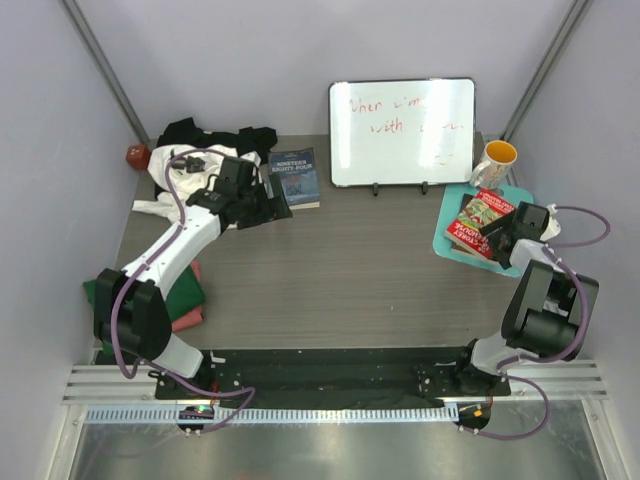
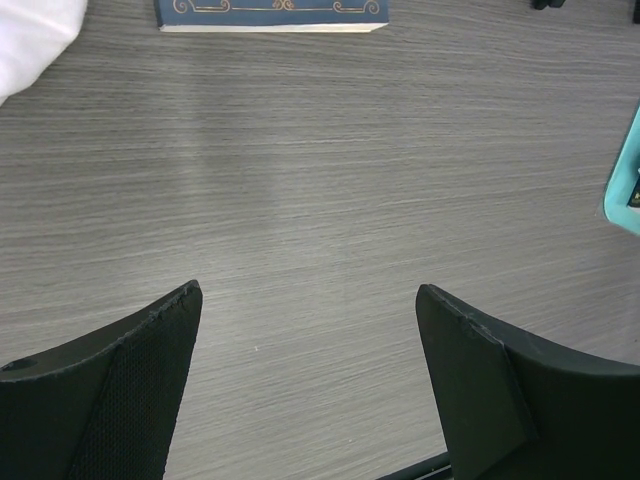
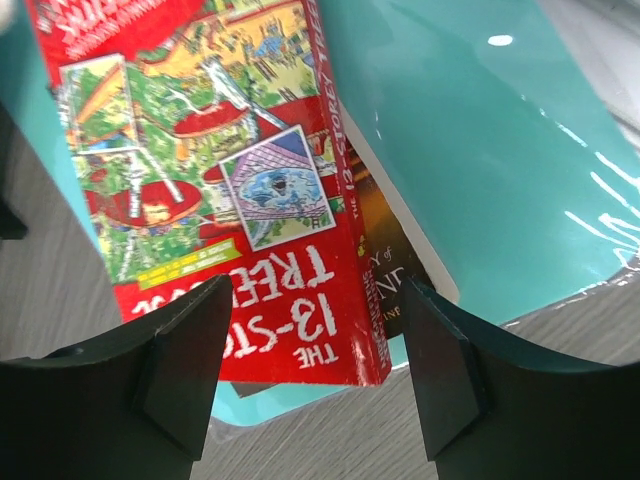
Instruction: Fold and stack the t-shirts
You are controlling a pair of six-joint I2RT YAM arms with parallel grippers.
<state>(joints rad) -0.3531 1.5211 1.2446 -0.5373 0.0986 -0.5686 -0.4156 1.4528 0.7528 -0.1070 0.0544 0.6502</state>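
While the left claw [image 2: 310,300] hangs spread over the bare counter [image 2: 330,180], the right claw [image 3: 318,290] stands spread above the red book [image 3: 180,150]. Crumpled shirts [image 1: 200,135] lie far left.

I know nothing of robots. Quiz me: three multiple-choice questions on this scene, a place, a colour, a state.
1. Where does the red book lie? A on the teal mat; B on the whiteboard; C under a shirt.
2. The mug is what colour inside? A blue; B orange-yellow; C black.
3. The left gripper is: A shut on a shirt; B shut on a book; C open.
Answers: 1 A, teal shows around it; 2 B, its inner wall shows; 3 C, jaws apart over bare table.
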